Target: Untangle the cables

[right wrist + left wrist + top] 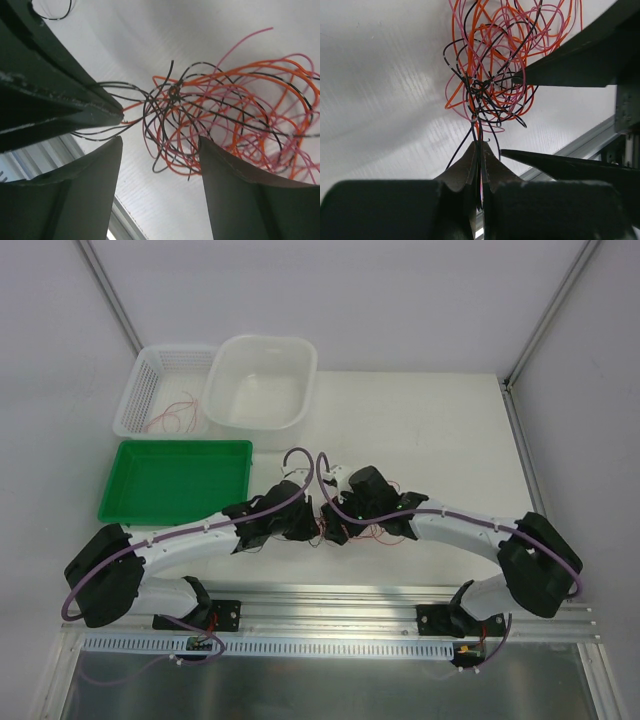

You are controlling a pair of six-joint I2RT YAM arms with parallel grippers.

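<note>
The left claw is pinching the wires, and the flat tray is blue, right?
Almost. The left gripper is shut on the cables, as you say, but the flat tray is green, not blue. The top view shows it.

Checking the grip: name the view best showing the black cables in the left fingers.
Left wrist: the shut left fingers pinch the black cables leading into the tangle. Right wrist shows them side-on at the fingertip; top external shows only tiny strands between arms.

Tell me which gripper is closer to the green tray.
Left. The left gripper, shut on the wires, sits just right of the near corner of the green tray; the right gripper, open around them, lies farther right, beyond it.
</note>
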